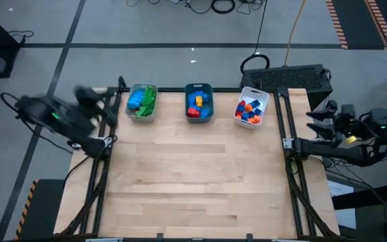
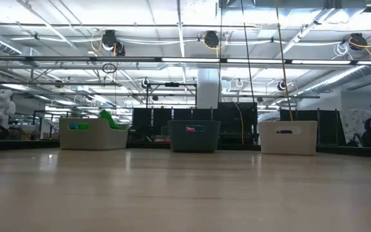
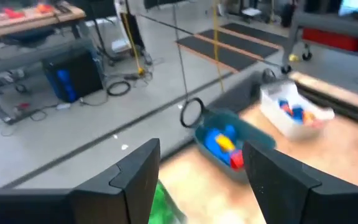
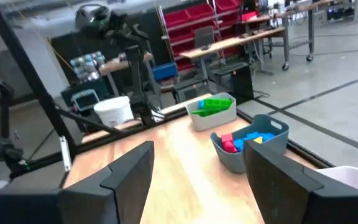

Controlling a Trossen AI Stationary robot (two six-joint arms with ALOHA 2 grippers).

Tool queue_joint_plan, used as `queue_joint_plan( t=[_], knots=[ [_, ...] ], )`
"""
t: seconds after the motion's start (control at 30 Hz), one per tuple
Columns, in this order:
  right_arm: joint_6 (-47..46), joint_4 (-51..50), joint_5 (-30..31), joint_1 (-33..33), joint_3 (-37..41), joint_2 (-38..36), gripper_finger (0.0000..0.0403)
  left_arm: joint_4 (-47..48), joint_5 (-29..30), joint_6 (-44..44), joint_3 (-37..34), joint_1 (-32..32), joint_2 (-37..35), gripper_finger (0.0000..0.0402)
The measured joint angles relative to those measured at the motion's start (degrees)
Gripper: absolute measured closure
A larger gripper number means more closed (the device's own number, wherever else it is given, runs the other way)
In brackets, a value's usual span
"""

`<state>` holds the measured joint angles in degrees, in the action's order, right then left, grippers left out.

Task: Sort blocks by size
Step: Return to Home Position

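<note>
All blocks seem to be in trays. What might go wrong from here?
1. The left gripper, fingers open and empty, hangs close beside the grey tray; a swing could bump it.
2. A green block sticks up above that tray's rim and might be knocked out.
3. The tray stands at the table's far edge, so a push could send it off.

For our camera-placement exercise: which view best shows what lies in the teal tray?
The high view: it looks straight down into the teal tray, showing blue, yellow and red blocks. The low view shows only its wall; both wrist views see inside it aslant.
</note>
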<state>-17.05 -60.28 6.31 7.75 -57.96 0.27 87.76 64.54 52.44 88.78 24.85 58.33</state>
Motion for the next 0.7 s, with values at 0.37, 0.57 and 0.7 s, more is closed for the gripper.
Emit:
queue_joint_plan(
  t=[0.37, 0.57, 0.7],
  knots=[
    [0.7, 16.1, -6.9, 1.3, 16.3, 0.0, 0.0165, -33.0, 5.3, 20.5, -46.6, 9.7, -4.2, 0.0174],
    [0.6, 17.1, -6.0, 1.3, 18.3, -0.1, 0.0165, -22.7, 11.4, 40.0, -53.4, 17.6, -10.2, 0.0174],
    [1.7, 19.1, -4.9, 1.3, 16.6, -0.1, 0.0165, -9.8, 13.1, 42.6, -50.9, 26.3, -19.9, 0.0174]
  ],
)
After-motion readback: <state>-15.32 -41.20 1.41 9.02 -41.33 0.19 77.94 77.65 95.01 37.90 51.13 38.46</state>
